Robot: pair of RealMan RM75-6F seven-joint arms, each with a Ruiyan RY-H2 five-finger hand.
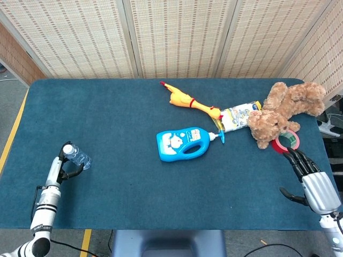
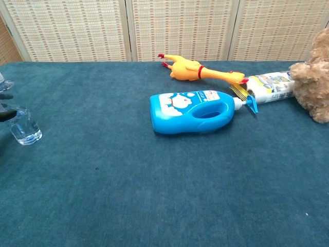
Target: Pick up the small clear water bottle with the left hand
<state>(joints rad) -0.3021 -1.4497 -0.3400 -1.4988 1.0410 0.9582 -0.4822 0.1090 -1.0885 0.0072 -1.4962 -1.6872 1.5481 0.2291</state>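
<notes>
The small clear water bottle stands upright near the left edge of the blue table, white cap on top. My left hand is edge-on right beside it, dark fingers apart on either side of the cap end; no grip shows. In the chest view the bottle sits at the far left, with dark fingertips just entering at its neck. My right hand hovers at the table's right front edge, fingers spread and holding nothing.
A blue detergent bottle lies mid-table. Behind it lie a yellow rubber chicken and a white tube. A brown teddy bear and a red tape roll sit at the right, close to my right hand.
</notes>
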